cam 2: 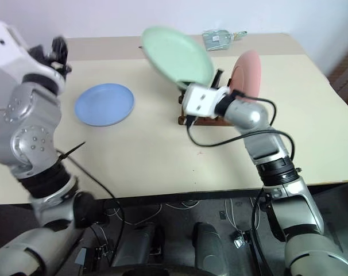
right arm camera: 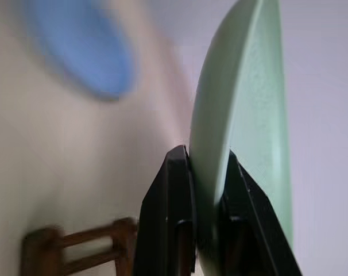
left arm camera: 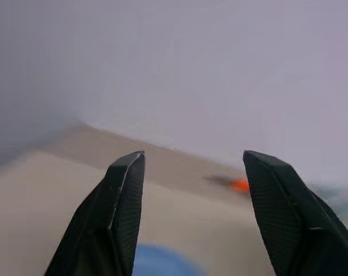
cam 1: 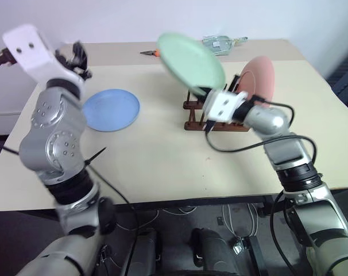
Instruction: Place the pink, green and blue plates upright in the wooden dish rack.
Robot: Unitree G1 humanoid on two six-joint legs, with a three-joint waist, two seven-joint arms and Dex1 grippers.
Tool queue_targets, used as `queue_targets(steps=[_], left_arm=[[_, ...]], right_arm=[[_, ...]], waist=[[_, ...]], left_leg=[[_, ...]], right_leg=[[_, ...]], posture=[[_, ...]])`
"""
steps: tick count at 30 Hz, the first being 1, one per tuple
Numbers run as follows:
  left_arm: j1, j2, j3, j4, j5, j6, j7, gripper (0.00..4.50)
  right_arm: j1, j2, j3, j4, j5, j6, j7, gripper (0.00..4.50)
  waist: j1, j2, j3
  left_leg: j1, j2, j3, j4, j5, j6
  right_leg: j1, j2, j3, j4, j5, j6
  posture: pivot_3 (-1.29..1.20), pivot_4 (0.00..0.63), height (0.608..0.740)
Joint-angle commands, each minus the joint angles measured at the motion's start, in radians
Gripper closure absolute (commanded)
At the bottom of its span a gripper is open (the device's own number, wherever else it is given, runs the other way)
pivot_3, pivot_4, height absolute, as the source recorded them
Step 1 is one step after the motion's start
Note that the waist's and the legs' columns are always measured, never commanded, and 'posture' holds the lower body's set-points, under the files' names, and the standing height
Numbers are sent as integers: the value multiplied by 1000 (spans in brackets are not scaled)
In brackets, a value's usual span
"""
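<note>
Three plates, three different spots. Green plate is up in the air above the left end of the wooden dish rack, tilted, its low rim pinched between the right gripper's two fingers; the right wrist view shows one finger on each face of the rim, clamped tight. Pink plate stands upright in the rack at its right end, just past the right gripper. Blue plate lies flat on the table, left of the rack and well apart from it, nothing touching it.

Left gripper is raised at the far left, above and to the left of the blue plate, fingers spread apart with nothing between them.

Rack sits right of centre on the table, its near-left slots empty. Far edge of the table: a small orange-handled tool and a clear packet, both well clear of the rack.
</note>
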Motion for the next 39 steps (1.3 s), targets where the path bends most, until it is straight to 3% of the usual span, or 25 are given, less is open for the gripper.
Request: queue_targets(steps=[1, 4, 9, 29, 39], left_arm=[[114, 43, -180, -17, 5, -89, -180, 1600], [242, 110, -313, -47, 18, -204, -350, 1600], [352, 91, -367, -87, -67, -245, -481, 1600], [388, 65, -380, -97, -82, -244, -512, 1600], [395, 62, -395, -98, -65, -248, -508, 1600]], right_arm=[[-51, 69, -201, -133, 360, 379, -32, 4500], [-85, 97, -340, -180, 589, 664, -110, 4500], [-74, 120, -423, -226, 720, 876, -259, 4500], [-85, 168, -506, -150, 799, 1035, -523, 4500], [-97, 170, -475, -142, 786, 1019, -546, 4500]], waist=[[9, 0, 0], [14, 0, 0], [8, 1, 0], [-4, 2, -1], [-5, 3, -1]], left_leg=[[0, 0, 0, 0, 0, 0], [-1, 0, 0, 0, 0, 0], [-2, 0, 0, -3, -3, 3], [-5, 0, 0, -2, -3, 6], [-5, 0, 1, -1, -3, 6]], right_leg=[[0, -1, 0, 0, 0, 0], [-1, -6, 0, -1, 0, 0], [-4, -8, 1, -4, -2, -6], [-7, -5, 0, 0, -1, -4], [-7, -1, 0, 0, -1, -4]], posture=[[0, 150, 740], [0, 150, 740], [0, 150, 740], [0, 150, 740], [0, 150, 740]])
